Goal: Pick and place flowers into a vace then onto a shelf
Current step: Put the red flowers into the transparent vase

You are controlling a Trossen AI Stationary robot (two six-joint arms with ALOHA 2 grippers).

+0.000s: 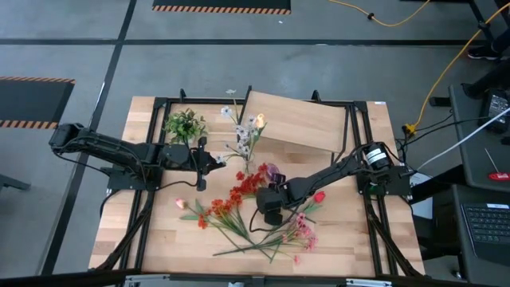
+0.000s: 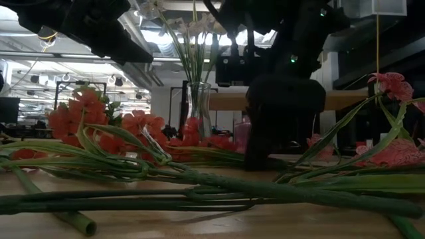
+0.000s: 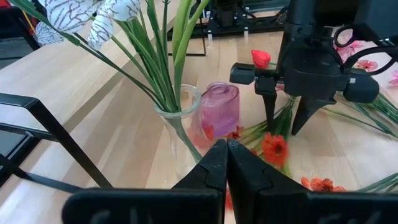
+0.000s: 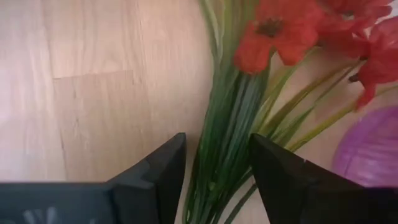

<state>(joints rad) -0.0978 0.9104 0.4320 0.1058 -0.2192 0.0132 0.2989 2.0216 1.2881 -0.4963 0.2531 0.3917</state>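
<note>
The right end effector (image 4: 214, 171) hangs open over the red flowers (image 4: 236, 124) on the tabletop (image 1: 151, 231), its fingers straddling the stalks, which run lengthwise between them. The left end effector (image 3: 226, 165), closed and empty, waits beside the vase (image 3: 180, 121).

Loose flowers (image 1: 255, 219) beside shelf (image 1: 299, 121)

Leafy green tuft (image 1: 185, 125) on the tabletop (image 1: 151, 231), yellow cable (image 1: 446, 68) across the floor

Light-wood table (image 1: 143, 231), loose flowers (image 1: 239, 209), clear vase (image 3: 177, 121), pink vase (image 3: 219, 111), leafy tuft (image 1: 185, 124), raised shelf (image 1: 299, 121)
</note>
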